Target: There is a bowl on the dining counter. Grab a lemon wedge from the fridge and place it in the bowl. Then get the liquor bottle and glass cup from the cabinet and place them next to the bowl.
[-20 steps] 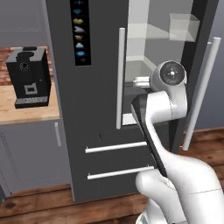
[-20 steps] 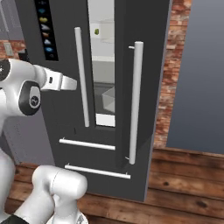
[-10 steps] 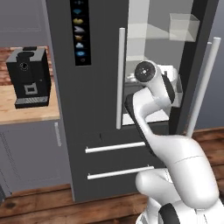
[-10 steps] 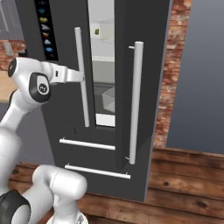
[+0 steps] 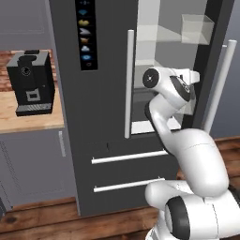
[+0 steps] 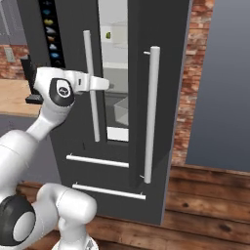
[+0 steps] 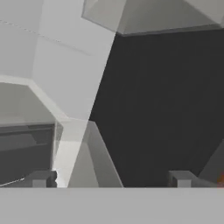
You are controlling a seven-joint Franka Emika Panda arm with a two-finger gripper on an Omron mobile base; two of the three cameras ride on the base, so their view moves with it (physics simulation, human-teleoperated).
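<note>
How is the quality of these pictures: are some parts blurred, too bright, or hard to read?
Left base view: soft overall, the fridge interior washed pale, its clear bin faint. Right base view: sharper, a small yellowish item on the shelf too tiny to identify. Hand view: blurry pale and dark planes, open hand with fingertips at the bottom.

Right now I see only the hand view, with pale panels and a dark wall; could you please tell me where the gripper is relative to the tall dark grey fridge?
Observer: The gripper is at the gap between the doors of the tall dark grey fridge, just past the long silver left handle.
Operator: Thank you. Is a lemon wedge anywhere in sight?
Observer: A small yellow-green thing sits on a high shelf inside, above the gripper; it is too small to say for sure that it is the wedge.
Operator: And lower down inside?
Observer: A clear inner bin sits below the gripper's level.
</note>
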